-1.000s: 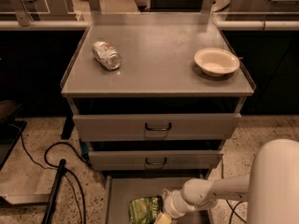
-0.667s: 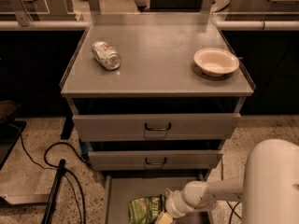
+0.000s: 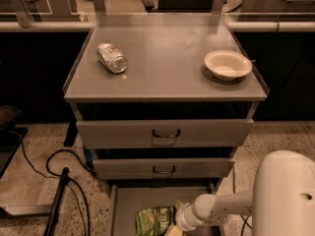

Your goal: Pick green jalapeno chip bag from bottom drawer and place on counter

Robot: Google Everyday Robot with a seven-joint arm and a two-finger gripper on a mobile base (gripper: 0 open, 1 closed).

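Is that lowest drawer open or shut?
Open. The bottom drawer is pulled out past the upper drawers, its floor showing, with the green bag lying inside and the pincer at the bag's right edge.

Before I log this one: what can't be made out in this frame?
Claw, camera view: beside the green jalapeno chip bag, cut off by the bottom edge; any hold on the bag is unreadable.
Bag's lower part: cut by the same edge.
Bottom drawer: front out of frame, right side behind the arm.
Upper drawers: closed, contents hidden.
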